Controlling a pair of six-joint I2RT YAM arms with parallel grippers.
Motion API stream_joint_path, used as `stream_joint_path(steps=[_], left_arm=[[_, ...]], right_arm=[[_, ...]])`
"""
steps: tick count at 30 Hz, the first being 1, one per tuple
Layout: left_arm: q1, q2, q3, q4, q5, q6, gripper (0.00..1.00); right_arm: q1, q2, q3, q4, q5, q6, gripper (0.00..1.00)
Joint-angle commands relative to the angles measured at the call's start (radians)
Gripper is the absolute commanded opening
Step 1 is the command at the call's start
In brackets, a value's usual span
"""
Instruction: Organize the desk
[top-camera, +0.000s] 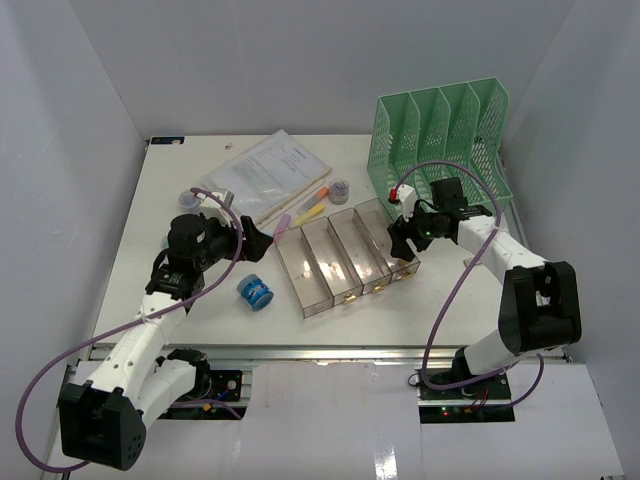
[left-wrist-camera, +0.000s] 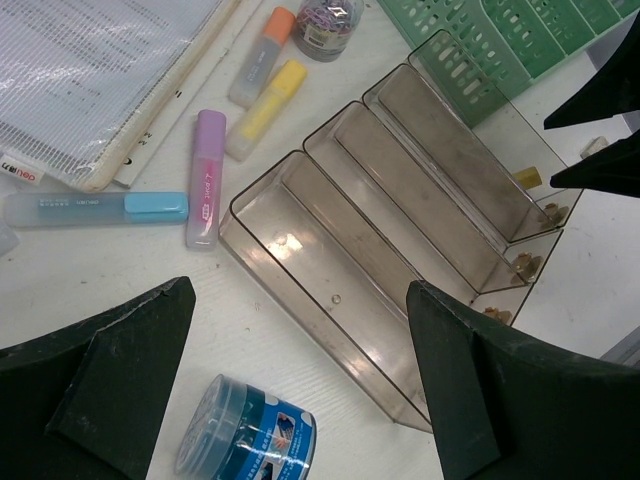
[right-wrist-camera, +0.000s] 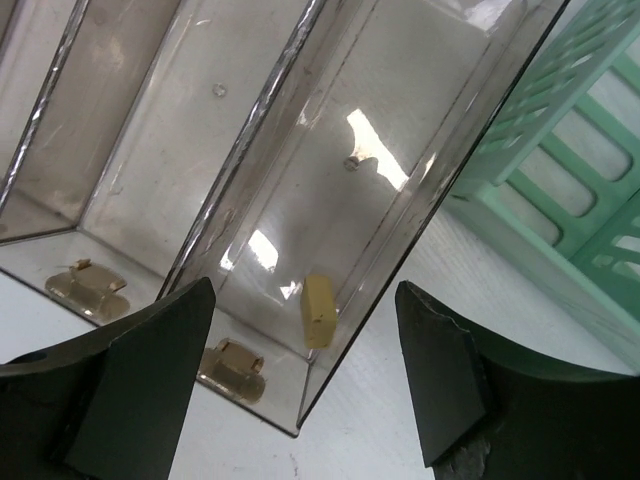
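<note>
The desk fills the cell floor under both arms, with loose stationery spread over its far and middle parts. The right gripper hangs over the near end of the clear 4-compartment tray, fingers apart and gripping nothing. Below them a small yellow block, perhaps an eraser, lies loose in the compartment nearest the mint-green mesh file rack. The left gripper is spread wide and empty too, above the round blue tub that sits just beside the tray's other side.

Most of the sorting looks undone: the purple highlighter, yellow highlighter and orange highlighter lie on the desk near the tray, outside it.

The risk on the right is the tray wall. The fingers bracket that corner closely, so a sideways pull could hook the thin plastic and drag the light tray toward the rack. On the left, the tub is round and may roll or squirt out of an off-centre pinch, knocking the tray.
</note>
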Motion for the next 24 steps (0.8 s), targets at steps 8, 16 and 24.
stream_joint_path(steps=[8, 16, 24], left_arm=[[-0.005, -0.114, 0.018, -0.075, 0.105, -0.118, 0.98], [-0.001, -0.249, -0.007, -0.131, 0.104, -0.123, 0.98], [0.008, -0.249, -0.009, -0.115, 0.189, -0.136, 0.98]], right_arm=[[-0.279, -0.217, 0.041, -0.377, -0.169, -0.346, 0.81], [-0.494, -0.090, 0.015, -0.442, -0.057, -0.372, 0.85], [-0.536, -0.010, 0.046, -0.407, 0.016, -0.564, 0.95]])
